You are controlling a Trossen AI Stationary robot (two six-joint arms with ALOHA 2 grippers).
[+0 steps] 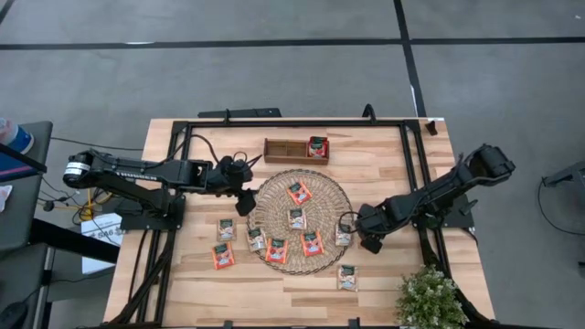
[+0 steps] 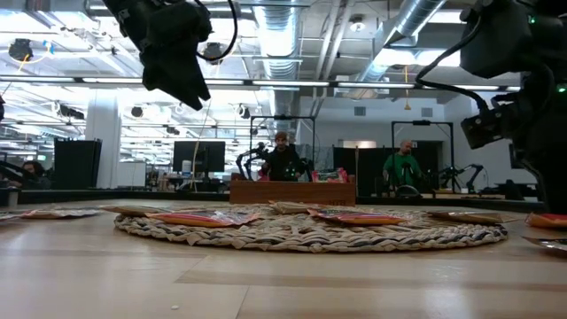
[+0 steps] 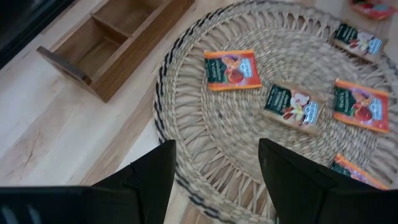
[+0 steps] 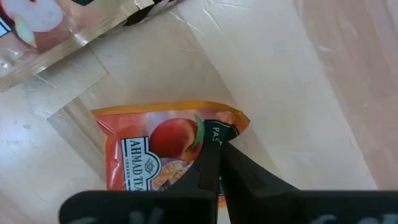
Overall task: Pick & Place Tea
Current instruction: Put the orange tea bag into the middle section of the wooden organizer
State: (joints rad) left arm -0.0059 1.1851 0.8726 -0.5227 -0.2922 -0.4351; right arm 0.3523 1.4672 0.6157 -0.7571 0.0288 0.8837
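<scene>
right tool closed on a sachet at the mat's edge

on the left of the wooden surface (image 1: 375,169), the left tool (image 1: 245,201) is held above the surface just beside the left rim of the round woven mat (image 1: 331,192), its fingers (image 3: 146,180) spread apart with nothing between them. just left of the mat, two tea sachets are laid on bare wood: a pale one (image 1: 226,228) and an orange one (image 1: 222,256) below it. on the mat itself, an orange sachet (image 1: 299,192) is seen toward the upper middle, a pale one (image 1: 296,218) at the centre, another pale one (image 1: 256,239) at the lower left rim, and two orange ones (image 1: 277,251) (image 1: 313,243) along the lower part.

above the mat, near the far edge of the surface, a brown compartment tray (image 1: 283,151) is set, and a red sachet (image 1: 317,147) is held in its rightmost compartment.

at the mat's right rim, the right tool (image 1: 377,225) is lowered to the surface. in the right wrist view its fingers (image 4: 214,165) are seen pressed together on the edge of an orange peach sachet (image 4: 149,149); whether this sachet is lifted cannot be told. a further pale sachet (image 1: 346,277) is laid on bare wood below the right tool, and a small green plant (image 1: 430,297) is stood at the surface's near right corner.
</scene>
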